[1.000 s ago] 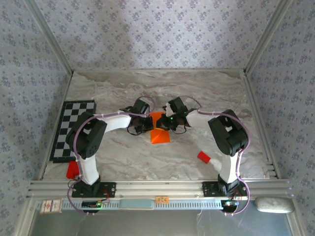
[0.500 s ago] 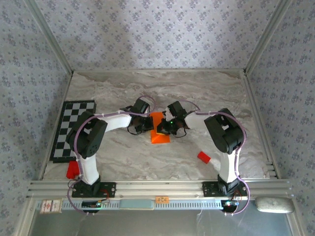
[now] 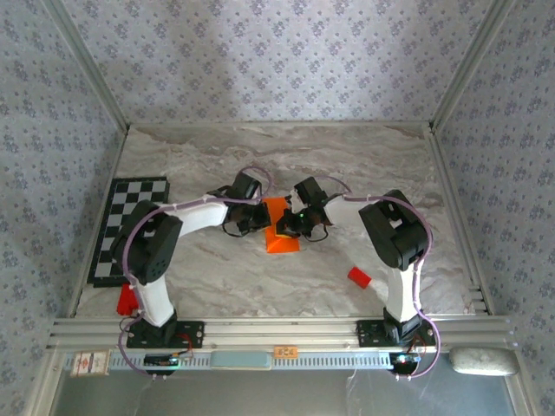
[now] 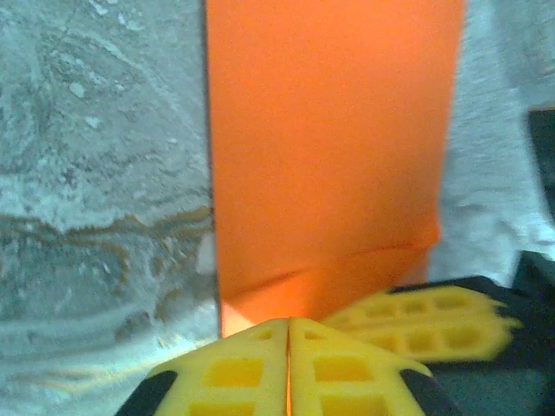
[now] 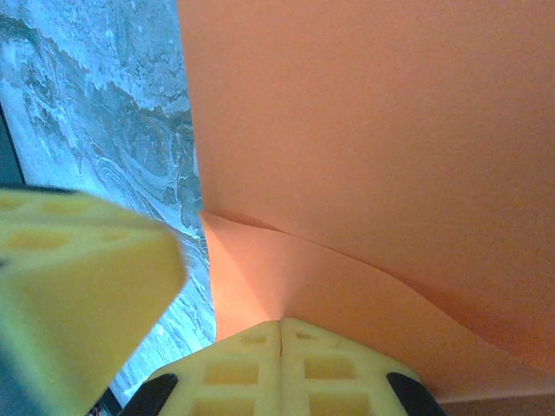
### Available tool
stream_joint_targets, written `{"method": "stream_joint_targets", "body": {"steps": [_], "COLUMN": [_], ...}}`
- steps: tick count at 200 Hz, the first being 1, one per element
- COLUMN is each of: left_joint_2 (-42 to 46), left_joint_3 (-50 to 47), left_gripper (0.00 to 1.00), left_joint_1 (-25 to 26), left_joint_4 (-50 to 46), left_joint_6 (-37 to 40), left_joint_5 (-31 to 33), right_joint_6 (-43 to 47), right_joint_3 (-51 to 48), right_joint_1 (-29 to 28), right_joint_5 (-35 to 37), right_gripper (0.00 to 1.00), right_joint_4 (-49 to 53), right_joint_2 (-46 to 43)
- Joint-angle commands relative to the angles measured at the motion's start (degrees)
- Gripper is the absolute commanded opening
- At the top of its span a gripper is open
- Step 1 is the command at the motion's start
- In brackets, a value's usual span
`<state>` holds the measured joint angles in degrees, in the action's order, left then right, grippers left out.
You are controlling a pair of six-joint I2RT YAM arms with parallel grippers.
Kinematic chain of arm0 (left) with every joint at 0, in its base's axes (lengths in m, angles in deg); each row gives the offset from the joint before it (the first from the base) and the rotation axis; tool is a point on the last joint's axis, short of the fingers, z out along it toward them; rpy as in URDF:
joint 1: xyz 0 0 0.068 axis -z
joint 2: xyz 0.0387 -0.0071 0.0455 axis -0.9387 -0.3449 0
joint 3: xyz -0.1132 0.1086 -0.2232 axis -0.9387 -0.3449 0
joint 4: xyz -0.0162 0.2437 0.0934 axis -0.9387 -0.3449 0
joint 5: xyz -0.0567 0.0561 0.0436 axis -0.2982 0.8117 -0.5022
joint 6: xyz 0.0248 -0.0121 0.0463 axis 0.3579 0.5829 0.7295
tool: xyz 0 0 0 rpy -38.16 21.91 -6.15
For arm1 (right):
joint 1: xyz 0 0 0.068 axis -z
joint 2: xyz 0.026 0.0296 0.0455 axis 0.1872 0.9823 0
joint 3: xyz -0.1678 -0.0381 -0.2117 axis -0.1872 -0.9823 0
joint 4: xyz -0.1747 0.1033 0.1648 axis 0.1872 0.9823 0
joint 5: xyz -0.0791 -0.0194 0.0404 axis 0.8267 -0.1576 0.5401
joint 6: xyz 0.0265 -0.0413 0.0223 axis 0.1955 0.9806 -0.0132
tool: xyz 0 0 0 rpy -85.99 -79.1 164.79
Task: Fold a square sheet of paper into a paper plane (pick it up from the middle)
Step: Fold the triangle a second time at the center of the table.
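Note:
The square sheet of paper (image 3: 281, 234) is bright orange and lies folded into a narrow rectangle at the table's middle. In the left wrist view the paper (image 4: 329, 147) runs away from my left gripper (image 4: 288, 322), whose yellow fingers are shut with the orange paper below showing through the thin gap between them. My right gripper (image 5: 282, 325) is also shut, pressing down on a bowed flap of the paper (image 5: 364, 156). From above, the left gripper (image 3: 263, 217) and right gripper (image 3: 284, 224) meet over the paper's middle, almost touching. Each wrist view shows the other gripper's yellow finger beside it.
A black-and-white checkerboard mat (image 3: 130, 227) lies at the left edge. One small red block (image 3: 359, 277) sits at the front right, another (image 3: 128, 299) by the left arm's base. Marble table (image 3: 260, 165) stretches behind the arms.
The right arm has shifted slightly and lowered its gripper to the paper, beside the left gripper. The left arm has barely moved.

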<state>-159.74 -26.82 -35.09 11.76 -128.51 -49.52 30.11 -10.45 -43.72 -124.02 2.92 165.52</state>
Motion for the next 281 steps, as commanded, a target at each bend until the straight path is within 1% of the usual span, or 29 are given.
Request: {"method": "stream_joint_targets", "body": {"steps": [1,26,45,91,185,208,237,281], "left_joint_2": [5.48,7.65,8.03,6.57,2.8,2.62,2.27,2.86], "left_joint_3": [-4.01,-8.9,-10.66,-12.23,-11.83,-12.09,-13.46,-13.9], "left_gripper": [0.1,0.11,0.11,0.11,0.08,0.08,0.07,0.05], "left_joint_1": [0.01,0.88,2.25,4.17,4.62,4.74,5.11,5.14], "left_joint_4": [3.73,8.48,9.93,11.09,8.78,7.24,5.37,-1.49], "left_joint_6": [-5.23,-9.04,-10.3,-10.33,-7.96,-6.85,-4.41,3.12], "left_joint_5": [-2.3,-5.14,-6.29,-6.49,-6.48,-5.96,-6.82,-5.8], "right_joint_6": [0.69,0.34,0.16,0.01,0.01,0.01,0.17,0.31], "right_joint_3": [-0.88,-0.09,0.44,1.4,1.85,1.92,1.83,1.5], "right_joint_1": [0.22,0.16,0.02,-0.02,-0.07,0.01,0.13,0.18], "right_joint_5": [7.64,8.43,8.7,8.93,9.14,9.32,9.43,9.69], "right_gripper": [0.0,0.0,0.0,0.0,0.0,0.0,0.0,0.0], "right_joint_4": [9.59,10.97,11.91,13.13,14.04,14.22,14.5,14.57], "right_joint_2": [3.85,4.47,4.91,5.99,6.01,6.1,6.1,6.15]}}
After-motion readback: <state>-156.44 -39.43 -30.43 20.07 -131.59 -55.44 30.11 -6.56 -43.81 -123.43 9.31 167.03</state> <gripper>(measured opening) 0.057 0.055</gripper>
